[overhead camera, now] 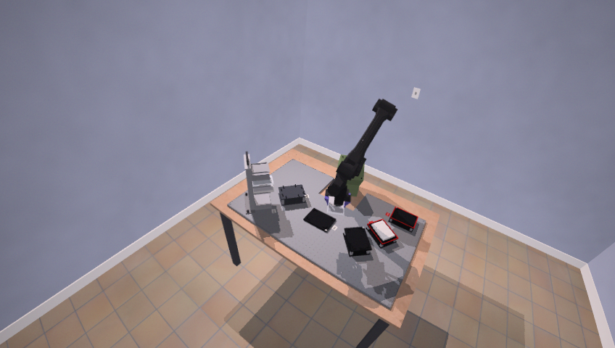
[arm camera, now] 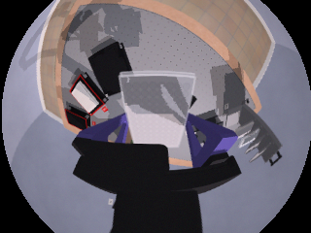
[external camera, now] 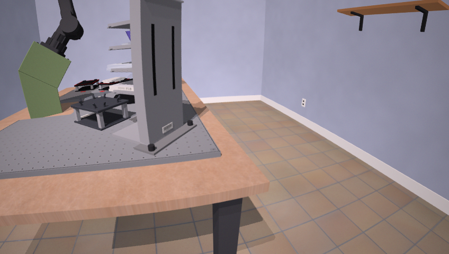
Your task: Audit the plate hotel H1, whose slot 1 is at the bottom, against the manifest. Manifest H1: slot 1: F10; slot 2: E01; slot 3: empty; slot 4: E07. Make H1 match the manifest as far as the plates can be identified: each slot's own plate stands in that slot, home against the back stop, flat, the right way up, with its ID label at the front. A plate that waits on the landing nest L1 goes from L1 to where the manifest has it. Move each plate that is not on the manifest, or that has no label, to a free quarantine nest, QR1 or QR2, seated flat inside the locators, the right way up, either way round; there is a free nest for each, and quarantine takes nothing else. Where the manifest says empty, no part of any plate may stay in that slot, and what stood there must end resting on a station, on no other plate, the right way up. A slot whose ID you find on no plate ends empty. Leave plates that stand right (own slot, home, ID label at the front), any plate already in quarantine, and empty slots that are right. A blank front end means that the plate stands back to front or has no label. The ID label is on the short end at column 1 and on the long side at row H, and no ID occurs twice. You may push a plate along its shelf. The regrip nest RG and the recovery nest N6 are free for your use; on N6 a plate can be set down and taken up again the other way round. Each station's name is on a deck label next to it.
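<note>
My gripper (overhead camera: 336,206) is shut on a pale plate (arm camera: 157,111), held across its width between the purple fingers. It hangs high over the deck, close in front of the green arm base (overhead camera: 353,174). The plate's ID is not readable. The plate hotel H1 (overhead camera: 259,185) stands at the deck's left end, well away from the gripper. From behind (external camera: 157,72) its shelves show, with white plates on the lower two shelves (external camera: 121,84). I cannot tell what the upper shelves hold.
A raised dark nest (overhead camera: 292,193) stands beside the hotel. A flat black nest (overhead camera: 319,219) and another black nest (overhead camera: 357,239) lie mid-deck. Two red-edged quarantine nests sit at the right: one holds a white plate (overhead camera: 382,231), the other (overhead camera: 403,217) is bare.
</note>
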Robot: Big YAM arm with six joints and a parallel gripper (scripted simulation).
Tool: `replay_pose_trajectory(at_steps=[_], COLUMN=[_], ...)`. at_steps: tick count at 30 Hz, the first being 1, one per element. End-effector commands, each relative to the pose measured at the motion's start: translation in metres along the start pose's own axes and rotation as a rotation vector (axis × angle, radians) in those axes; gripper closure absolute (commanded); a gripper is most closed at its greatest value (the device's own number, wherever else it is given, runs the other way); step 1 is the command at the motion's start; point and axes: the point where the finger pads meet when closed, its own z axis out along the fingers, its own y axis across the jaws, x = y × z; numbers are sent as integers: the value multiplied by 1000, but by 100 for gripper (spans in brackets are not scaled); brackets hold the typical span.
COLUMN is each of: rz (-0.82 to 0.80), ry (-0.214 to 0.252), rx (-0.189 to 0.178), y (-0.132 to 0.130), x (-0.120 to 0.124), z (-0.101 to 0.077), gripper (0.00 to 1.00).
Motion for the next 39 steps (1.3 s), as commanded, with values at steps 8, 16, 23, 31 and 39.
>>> replay_pose_trajectory(at_steps=[8,16,23,31,39], rz=[10,15,-81,-212,-310], ry=[-99,-103,-51,-51,-70], rx=[17,9,2,1,2], y=[24,49,67,93,113], x=[-45,-57,-30,-26,-31], z=[-29,-31,-13,-13,-20], gripper=[14,14,14,14,14])
